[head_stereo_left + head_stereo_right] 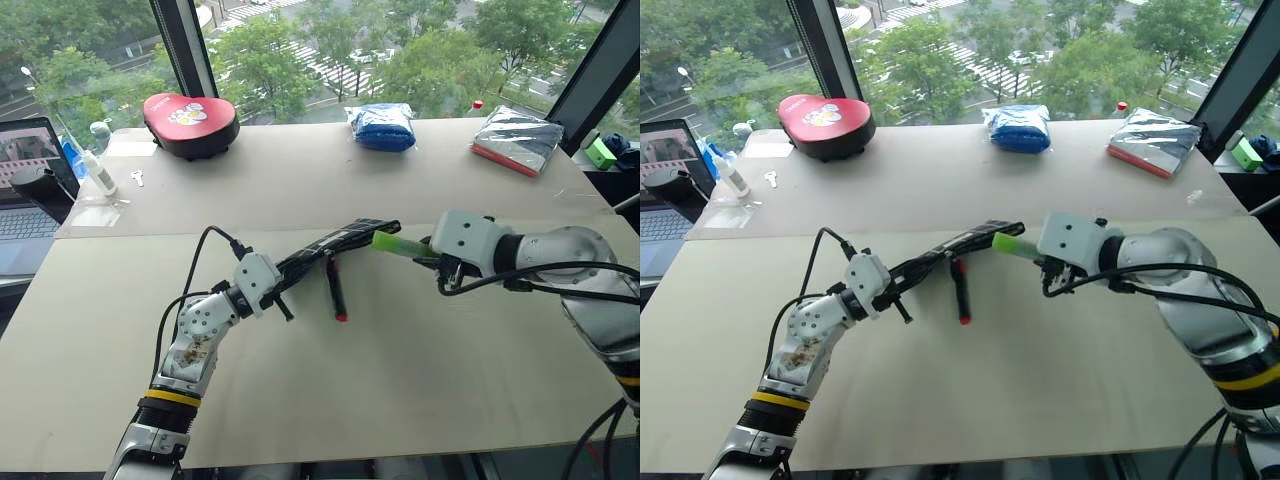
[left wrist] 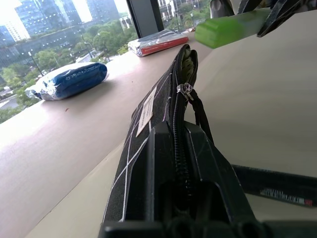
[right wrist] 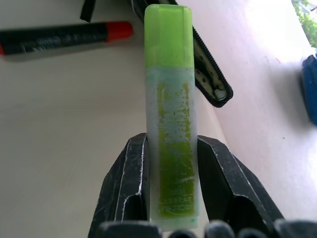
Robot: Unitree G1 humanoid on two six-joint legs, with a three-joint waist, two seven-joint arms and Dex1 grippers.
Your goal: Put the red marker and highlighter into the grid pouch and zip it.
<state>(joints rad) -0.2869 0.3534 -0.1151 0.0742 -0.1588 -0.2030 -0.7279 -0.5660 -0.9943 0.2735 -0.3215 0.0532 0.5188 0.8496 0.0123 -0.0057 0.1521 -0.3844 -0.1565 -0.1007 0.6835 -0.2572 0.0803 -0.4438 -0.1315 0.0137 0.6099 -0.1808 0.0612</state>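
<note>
Light green highlighter [image 3: 170, 124] sits pinched between the right gripper [image 1: 437, 262]'s black fingers, cap end leading, its long axis aimed at the open end of the grid pouch [image 1: 335, 244] just beside it. The left gripper [image 1: 282, 283], clamped tight, holds the pouch's other end up. The red marker [image 1: 335, 290] lies on the table [image 1: 400, 380] beneath.

Soft daylight is pouring in through the tall glass windows [image 1: 400, 50] behind the pale beige table [image 1: 420, 370], casting only faint shadows. Sky glare is washing out one corner of the right wrist view, while the stubby light green highlighter [image 3: 171, 124] is looking fairly sharp in the centre.
</note>
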